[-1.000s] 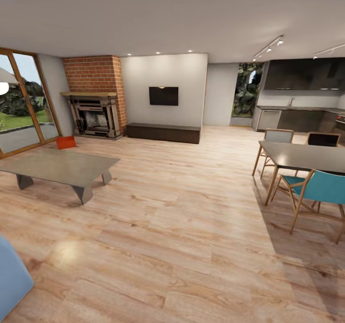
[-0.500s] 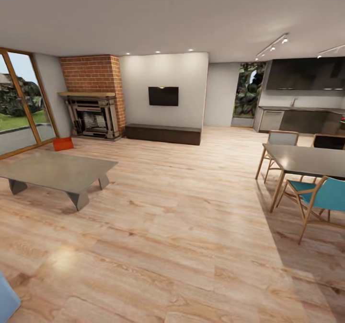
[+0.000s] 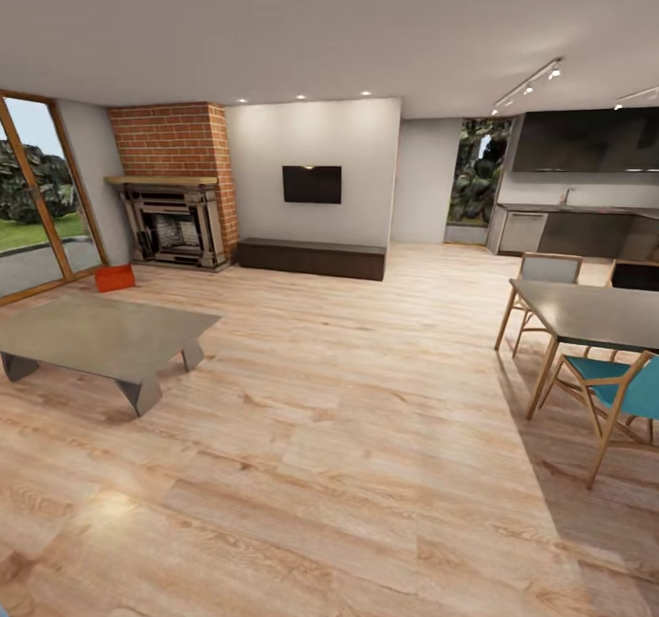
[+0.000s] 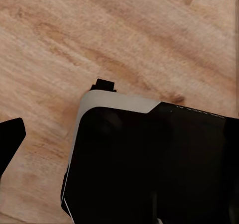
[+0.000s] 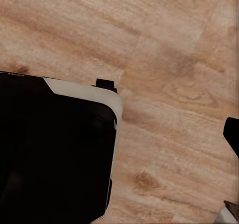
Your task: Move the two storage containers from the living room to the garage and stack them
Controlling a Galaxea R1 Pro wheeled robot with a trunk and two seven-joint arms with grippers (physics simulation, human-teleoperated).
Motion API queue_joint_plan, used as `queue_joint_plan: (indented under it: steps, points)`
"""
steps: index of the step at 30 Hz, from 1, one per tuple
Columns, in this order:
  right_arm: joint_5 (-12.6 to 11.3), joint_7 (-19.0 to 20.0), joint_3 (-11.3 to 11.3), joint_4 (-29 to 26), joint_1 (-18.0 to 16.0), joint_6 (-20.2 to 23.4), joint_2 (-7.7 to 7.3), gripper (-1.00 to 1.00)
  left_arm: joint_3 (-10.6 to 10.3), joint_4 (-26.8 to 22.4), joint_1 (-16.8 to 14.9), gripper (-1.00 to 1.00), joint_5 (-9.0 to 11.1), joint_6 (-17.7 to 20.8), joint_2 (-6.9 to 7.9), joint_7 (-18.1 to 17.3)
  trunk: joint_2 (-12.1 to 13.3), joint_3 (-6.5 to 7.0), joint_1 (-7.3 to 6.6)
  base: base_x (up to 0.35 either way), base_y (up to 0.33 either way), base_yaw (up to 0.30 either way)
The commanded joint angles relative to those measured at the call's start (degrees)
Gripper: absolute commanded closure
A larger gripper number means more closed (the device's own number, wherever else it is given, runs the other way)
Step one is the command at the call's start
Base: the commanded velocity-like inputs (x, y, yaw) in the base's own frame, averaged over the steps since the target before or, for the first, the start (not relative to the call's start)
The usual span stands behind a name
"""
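The head view looks across the living room point(image 3: 329, 397), a wide space of light wood planks. One red-orange storage container point(image 3: 114, 277) sits on the planks at the far left, just in front of the red brick fireplace point(image 3: 174, 187) and beside the glass door point(image 3: 37, 205), past the far edge of the low grey coffee table point(image 3: 101, 338); it touches neither the table nor the hearth. To the right of the fireplace a black TV point(image 3: 312, 183) hangs on the pale wall above a long low dark cabinet point(image 3: 311, 258). At the right side stands a dark dining table point(image 3: 586, 310) with wooden chairs around it, the nearest a teal-seated chair point(image 3: 622, 393), and behind them a dark kitchen counter point(image 3: 572, 228) runs along the wall. The left wrist view looks down at the plank floor over a black body with a pale rim point(image 4: 149, 159), and a dark tip pokes in at one edge; whether the left tool is spread or pressed together cannot be told. The right wrist view gives much the same: a black, pale-edged body point(image 5: 55, 149) above the planks and a dark tip at the edge, with the right tool's state likewise not readable.
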Motion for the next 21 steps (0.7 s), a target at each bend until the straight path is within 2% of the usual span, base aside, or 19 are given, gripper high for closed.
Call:
queue_joint_plan:
  steps: [1, 21]
  points:
    - [-0.45, -0.07, 0.49, 0.17, -0.08, -0.36, -0.01, -1.0, -0.15, -0.01, -0.06, -1.0, 0.39, 0.16, -0.01, 0.13, -0.09, -0.11, 0.05, 0.324, 0.019, 0.0]
    - [-0.2, -0.07, 0.6, 0.17, -0.08, -0.6, -0.05, -1.0, -0.14, -0.05, -0.06, -1.0, 0.4, -0.02, -0.01, 0.14, -0.09, -0.11, 0.05, 0.324, 0.003, 0.0]
